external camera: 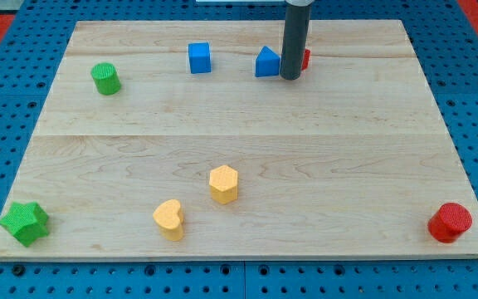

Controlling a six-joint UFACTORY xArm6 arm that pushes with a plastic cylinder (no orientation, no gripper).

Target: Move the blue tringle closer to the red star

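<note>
The blue triangle [266,62] sits near the view's top, a little right of centre. My rod comes down right beside it, and my tip [290,77] rests just to the triangle's right, touching or nearly touching it. The red star [304,58] is mostly hidden behind the rod; only a red sliver shows at the rod's right edge. The triangle and the star are less than a rod's width apart.
A blue cube [199,58] lies left of the triangle. A green cylinder [105,79] is at upper left, a green star [25,223] at lower left. A yellow heart [169,219] and yellow hexagon [223,183] sit lower centre. A red cylinder [450,223] is lower right.
</note>
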